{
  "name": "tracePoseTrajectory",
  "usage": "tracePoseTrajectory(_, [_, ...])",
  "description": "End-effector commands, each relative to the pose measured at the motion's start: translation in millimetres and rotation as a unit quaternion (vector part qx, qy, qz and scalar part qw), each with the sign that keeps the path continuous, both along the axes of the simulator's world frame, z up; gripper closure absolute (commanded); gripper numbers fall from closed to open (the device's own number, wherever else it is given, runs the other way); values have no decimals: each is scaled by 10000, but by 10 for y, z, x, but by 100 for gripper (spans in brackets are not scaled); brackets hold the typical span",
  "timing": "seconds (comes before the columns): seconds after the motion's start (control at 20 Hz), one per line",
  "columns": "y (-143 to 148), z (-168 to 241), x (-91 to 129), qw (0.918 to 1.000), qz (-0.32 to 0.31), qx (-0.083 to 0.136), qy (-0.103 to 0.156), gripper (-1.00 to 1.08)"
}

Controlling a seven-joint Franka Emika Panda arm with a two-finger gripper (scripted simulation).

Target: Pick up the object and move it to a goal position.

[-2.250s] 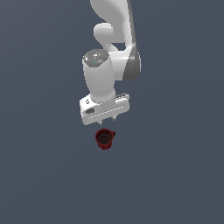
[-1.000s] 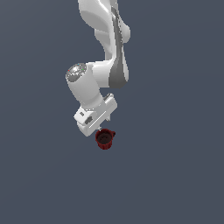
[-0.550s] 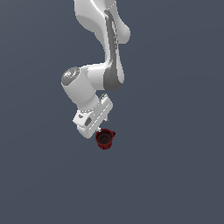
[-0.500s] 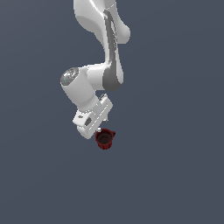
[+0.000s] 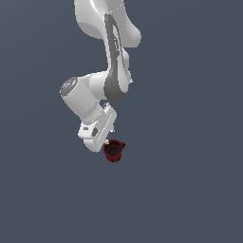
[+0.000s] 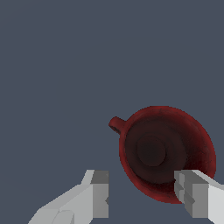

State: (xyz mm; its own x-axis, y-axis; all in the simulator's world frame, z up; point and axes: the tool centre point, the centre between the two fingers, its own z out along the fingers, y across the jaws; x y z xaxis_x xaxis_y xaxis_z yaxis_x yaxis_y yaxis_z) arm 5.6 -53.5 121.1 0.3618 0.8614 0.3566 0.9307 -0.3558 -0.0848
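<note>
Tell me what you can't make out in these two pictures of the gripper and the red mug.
- Exterior view: only the tips of the gripper fingers show past the hand's white body, so any contact with the mug is unclear.
- Exterior view: the mug's handle is too small to show detail.
- Wrist view: the picture's edge cuts off the fingers.
- Wrist view: one finger covers part of the mug's rim.
- Neither view shows a goal marker.

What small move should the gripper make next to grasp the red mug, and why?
Probably shift the gripper sideways until it is centred over the mug, then lower it. In the wrist view the open fingers are spread wide, but one fingertip overlaps the rim while the mug sits off-centre.
</note>
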Motion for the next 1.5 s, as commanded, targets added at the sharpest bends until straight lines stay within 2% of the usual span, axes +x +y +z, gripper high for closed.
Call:
tracePoseTrajectory(0.0, [-18,-19,-1,9997,211,74,-116,-20])
tracePoseTrajectory(0.35, [-70,-64,-1,9956,770,266,-461,-20])
tracePoseTrajectory(0.85, [-139,-104,3,9836,1445,480,-963,-20])
tracePoseTrajectory(1.45, [-178,-117,8,9745,1777,573,-1247,-20])
